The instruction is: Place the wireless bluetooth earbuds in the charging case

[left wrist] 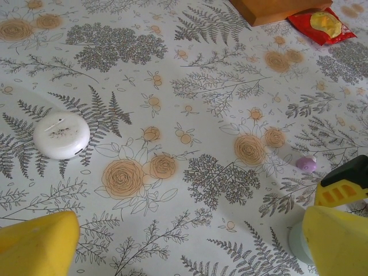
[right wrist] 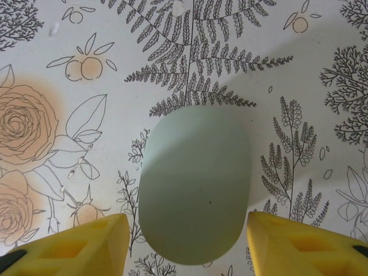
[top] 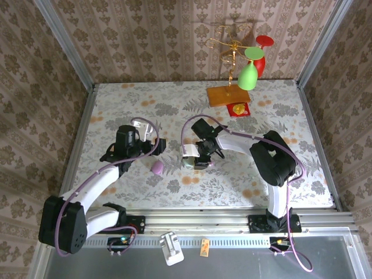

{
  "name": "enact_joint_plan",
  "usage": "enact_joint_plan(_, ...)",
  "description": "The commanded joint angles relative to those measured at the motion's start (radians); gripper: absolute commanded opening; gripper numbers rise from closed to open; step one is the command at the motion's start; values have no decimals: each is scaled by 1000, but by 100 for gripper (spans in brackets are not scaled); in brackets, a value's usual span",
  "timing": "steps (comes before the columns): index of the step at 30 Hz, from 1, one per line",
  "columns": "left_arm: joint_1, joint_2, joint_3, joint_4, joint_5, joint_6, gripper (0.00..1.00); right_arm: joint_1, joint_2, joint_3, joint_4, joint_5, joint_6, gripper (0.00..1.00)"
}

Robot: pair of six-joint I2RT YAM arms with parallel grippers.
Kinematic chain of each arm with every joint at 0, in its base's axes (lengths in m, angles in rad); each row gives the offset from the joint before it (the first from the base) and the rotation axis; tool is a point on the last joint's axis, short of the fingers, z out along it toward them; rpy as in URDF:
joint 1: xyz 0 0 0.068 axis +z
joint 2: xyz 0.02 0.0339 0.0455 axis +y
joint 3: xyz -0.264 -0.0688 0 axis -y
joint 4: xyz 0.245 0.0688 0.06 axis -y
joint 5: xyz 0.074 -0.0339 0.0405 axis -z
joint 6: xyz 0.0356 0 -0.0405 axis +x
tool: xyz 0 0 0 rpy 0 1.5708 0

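A mint oval charging case [right wrist: 195,184] lies flat on the floral cloth with its lid shut. My right gripper [right wrist: 187,247] is open and straddles it, one yellow finger on each side with a thin gap showing. From above, the right gripper [top: 197,157] hangs over the mint case [top: 187,162] at mid table. A tiny lilac earbud [left wrist: 306,164] lies on the cloth just past the mint case [left wrist: 295,241]. A white oval case [left wrist: 61,134] rests shut, farther left. My left gripper [left wrist: 190,253] is wide open over bare cloth. A lilac rounded piece [top: 157,168] sits below the left gripper [top: 161,145].
A wooden base [top: 228,95] with a gold stand and green and red glasses stands at the back right, with a red packet [top: 238,108] beside it. Papered walls and metal posts enclose the table on three sides. The arms' mounting rail [top: 197,221] runs along the near edge.
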Motion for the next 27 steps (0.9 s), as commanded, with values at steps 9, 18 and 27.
enact_joint_plan(9,-4,-25,-13,24,1,26,100,20,40,56,-26,16,-8,50)
enact_joint_plan(18,-3,-78,-90,129,-25,-13,100,12,17,42,-71,15,-5,39)
enact_joint_plan(27,-31,-113,-197,339,156,118,100,-9,-125,-15,-62,-26,42,39)
